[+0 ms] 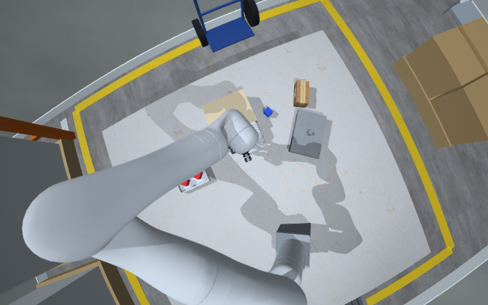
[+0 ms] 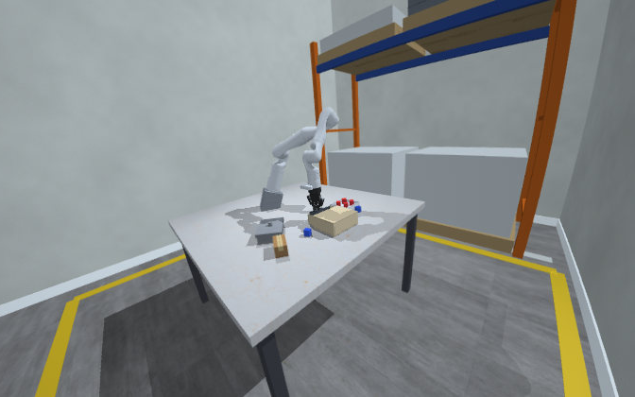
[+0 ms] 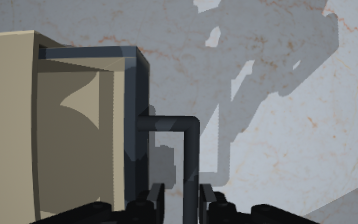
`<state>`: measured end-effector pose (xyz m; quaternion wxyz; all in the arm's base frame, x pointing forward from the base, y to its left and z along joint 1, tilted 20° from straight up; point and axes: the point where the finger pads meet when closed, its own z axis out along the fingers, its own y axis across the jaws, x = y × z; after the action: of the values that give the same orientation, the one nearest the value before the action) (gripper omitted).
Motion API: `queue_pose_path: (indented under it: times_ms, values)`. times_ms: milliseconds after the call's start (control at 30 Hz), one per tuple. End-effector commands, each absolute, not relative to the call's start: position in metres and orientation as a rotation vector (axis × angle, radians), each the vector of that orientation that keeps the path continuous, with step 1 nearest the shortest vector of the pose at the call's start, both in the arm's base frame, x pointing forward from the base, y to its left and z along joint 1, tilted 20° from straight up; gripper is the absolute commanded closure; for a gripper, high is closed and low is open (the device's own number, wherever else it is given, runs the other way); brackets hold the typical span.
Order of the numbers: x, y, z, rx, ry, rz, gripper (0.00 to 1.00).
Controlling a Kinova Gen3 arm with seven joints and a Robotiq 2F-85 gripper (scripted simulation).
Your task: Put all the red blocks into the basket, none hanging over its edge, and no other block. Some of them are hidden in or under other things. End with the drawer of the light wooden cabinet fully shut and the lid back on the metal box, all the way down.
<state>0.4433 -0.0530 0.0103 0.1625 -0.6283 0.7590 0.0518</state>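
Note:
The light wooden cabinet (image 1: 221, 106) (image 2: 330, 222) (image 3: 6, 125) has its drawer (image 3: 131, 110) partly out; the part of its inside that shows holds no block. My gripper (image 2: 316, 209) (image 3: 181, 198) is partly open, its fingers on either side of the dark drawer handle (image 3: 191, 155), with a gap on the left side of the bar. The white basket (image 1: 195, 186) holds several red blocks (image 1: 197, 176) (image 2: 344, 200); the arm covers part of it in the top view. The metal box (image 2: 264, 237) has its lid (image 1: 301, 125) on top.
A blue block (image 1: 268, 111) (image 2: 307, 232) lies between cabinet and metal box. Another blue block (image 2: 358, 209) is near the basket. A small cardboard box (image 1: 301, 93) (image 2: 281, 246) stands beside the metal box. The robot's base (image 2: 271, 198) stands on the table (image 2: 241, 276).

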Motion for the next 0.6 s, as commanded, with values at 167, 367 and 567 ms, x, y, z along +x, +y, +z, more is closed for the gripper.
queue_pose_path:
  times_ms: [167,367,567]
  values:
    - [0.456,-0.056,0.013,-1.792,2.165,0.146,0.70]
    - [0.471,-0.059,0.014,-1.792,2.165,0.146,0.70]
    - [0.484,-0.062,0.016,-1.792,2.165,0.146,0.70]
